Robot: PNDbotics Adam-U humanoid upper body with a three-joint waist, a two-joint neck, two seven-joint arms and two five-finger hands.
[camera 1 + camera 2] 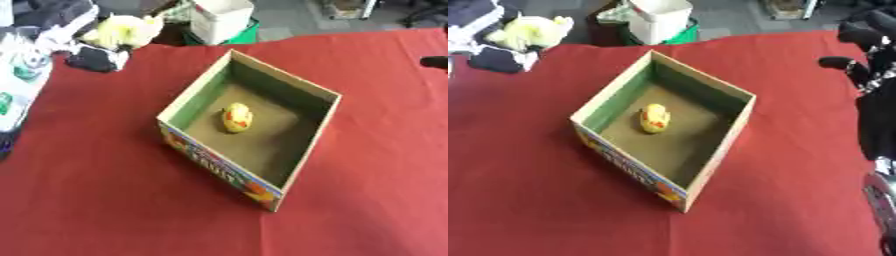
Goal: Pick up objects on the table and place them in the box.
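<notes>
An open cardboard box (285,73) with a printed front wall stands askew in the middle of the red tablecloth (96,200). Inside it, on the brown floor near the left wall, lies a small yellow object with red marks (236,118). My right hand (836,62) hovers at the right edge, level with the box's far corner and well apart from it. Its black fingers look straight and hold nothing. The arm behind it runs down the right side of the right eye view. No other loose object shows on the cloth.
My left hand holds a yellow plush above the table's far left edge. Beyond the table's far edge sit a white container (219,17) and a dark cloth (92,57). My white and green left arm shows along the left edge.
</notes>
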